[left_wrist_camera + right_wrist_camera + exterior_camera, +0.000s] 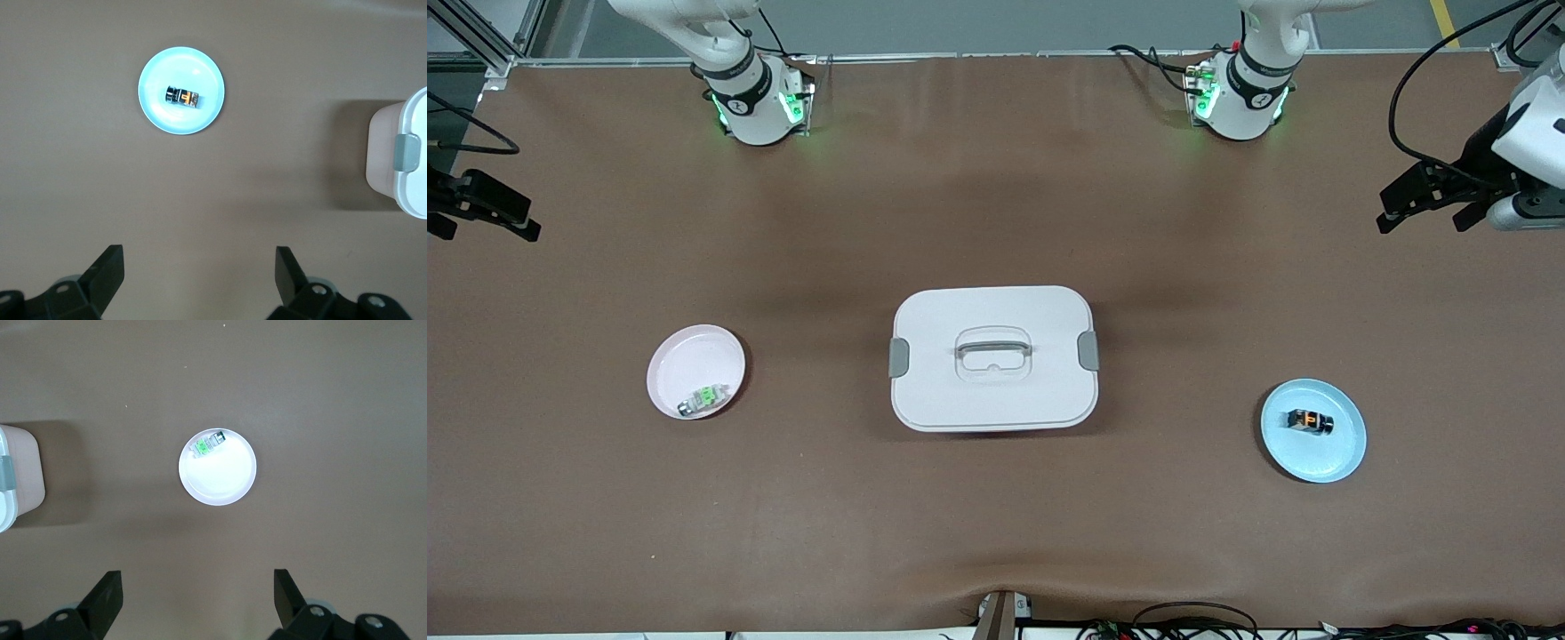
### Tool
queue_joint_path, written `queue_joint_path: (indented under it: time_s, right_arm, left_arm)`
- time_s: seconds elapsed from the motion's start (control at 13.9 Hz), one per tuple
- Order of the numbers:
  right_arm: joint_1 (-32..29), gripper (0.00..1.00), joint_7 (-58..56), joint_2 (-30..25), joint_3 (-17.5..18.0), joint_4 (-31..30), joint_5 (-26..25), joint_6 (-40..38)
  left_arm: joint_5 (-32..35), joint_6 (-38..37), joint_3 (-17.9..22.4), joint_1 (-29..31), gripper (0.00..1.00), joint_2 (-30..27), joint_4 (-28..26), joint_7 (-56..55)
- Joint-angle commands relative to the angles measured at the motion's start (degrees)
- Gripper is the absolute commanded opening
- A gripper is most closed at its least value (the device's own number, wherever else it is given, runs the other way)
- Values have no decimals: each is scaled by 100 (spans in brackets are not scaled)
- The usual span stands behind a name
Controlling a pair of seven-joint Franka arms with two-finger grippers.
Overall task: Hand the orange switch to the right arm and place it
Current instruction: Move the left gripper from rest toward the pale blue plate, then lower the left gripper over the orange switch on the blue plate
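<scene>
Brown matting covers the whole table point(996, 178), and from the front camera I see a white lidded box point(993, 357) with grey side latches and a clear handle sitting at the centre. At about three o'clock from the box, toward the left arm's end, a pale blue plate point(1343, 453) holds the orange switch point(1309, 421), which lies on its side near the plate's middle; its orange face carries dark marks that I cannot read. At about nine o'clock from the box, toward the right arm's end, a pink plate point(685, 356) holds a pale grey switch with a green face point(703, 399) against the rim nearest the camera. The left gripper point(1427, 204) hangs over the table's edge at the left arm's end, jaws spread. The right gripper point(480, 209) hangs over the edge at the right arm's end, and I read its jaws as spread too. The left arm is moving and the right arm waits, both well apart from the plates. On the left wrist feed, the left gripper point(200, 277) shows its two black fingers point(107, 267) wide apart and empty, with the blue plate point(157, 110), the orange switch point(184, 97) and a corner of the box point(400, 160) under it. On the right wrist feed, the right gripper point(198, 597) is likewise open and empty over the pink plate point(220, 483), the green-faced switch point(207, 445) resting at its rim.
</scene>
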Motion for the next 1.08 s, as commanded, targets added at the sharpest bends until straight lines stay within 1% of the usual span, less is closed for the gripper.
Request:
queue_joint_path:
  time_s: [0.0, 0.22, 0.36, 0.5, 0.72, 1.01]
  right_arm:
    - [23, 100, 46, -18, -18, 41, -50, -4]
    - [14, 100, 55, -18, -27, 49, -50, -4]
    - [14, 100, 55, -18, -27, 49, -41, -4]
    - [14, 100, 55, -18, -27, 49, -32, -4]
    - [14, 100, 72, -18, -27, 49, -32, -4]
    - [5, 100, 72, -18, -27, 49, -41, -4]
  left_arm:
    - [98, -97, -8, 24, 100, 381, 196, 108]
    - [116, 61, 10, 120, 100, 732, 196, 424]
    - [116, 350, 1, 279, 100, 1048, 187, 591]
    - [124, 693, 10, 288, 100, 1356, 169, 627]
    - [326, 1142, 1, 288, 100, 1830, 143, 636]
    - [335, 1765, 1, 288, 100, 2507, 134, 995]
